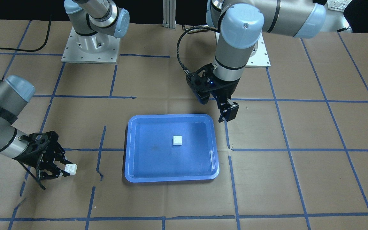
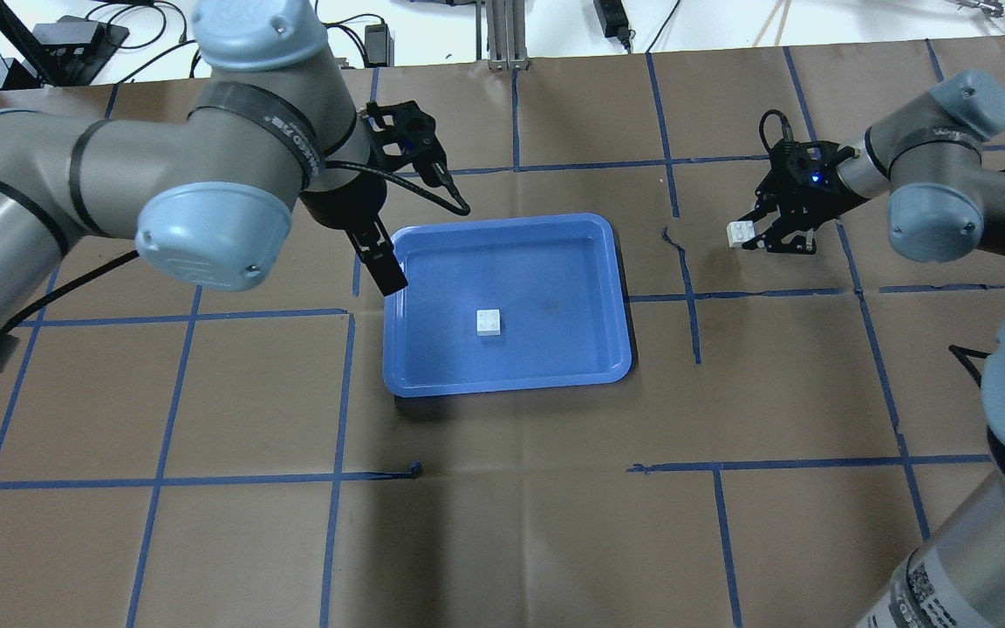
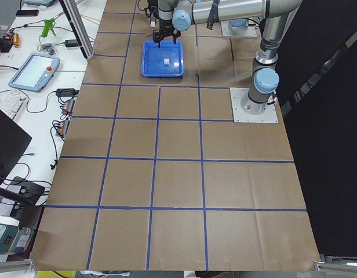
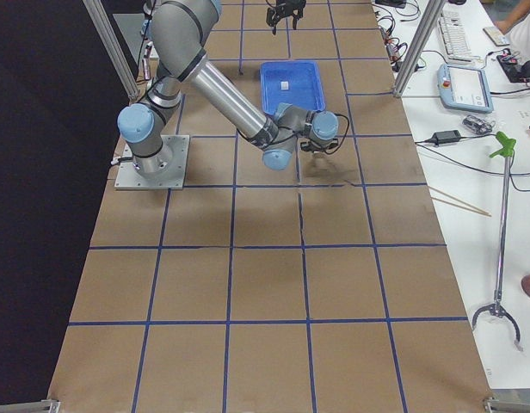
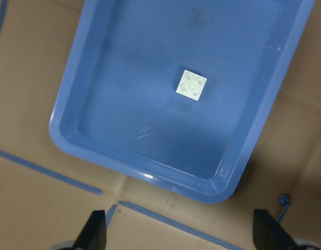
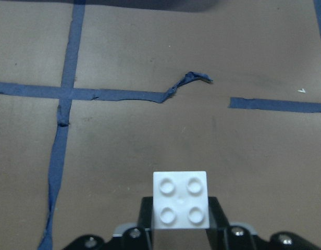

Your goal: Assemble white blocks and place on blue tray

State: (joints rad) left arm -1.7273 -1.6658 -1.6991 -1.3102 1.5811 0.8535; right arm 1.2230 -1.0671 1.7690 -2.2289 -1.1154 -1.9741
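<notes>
Centrally white block [image 2: 489,322] in blue tray [image 2: 585,262], right end effector [image 2: 755,234] gripping second block [image 1: 72,168], left end effector [image 5: 181,216] wide

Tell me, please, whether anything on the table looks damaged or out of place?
Only the tape ahead of the right hand stands out: one line is torn, with its end curled upward and a gap left in the line. The held block and the tray block both sit square.
</notes>
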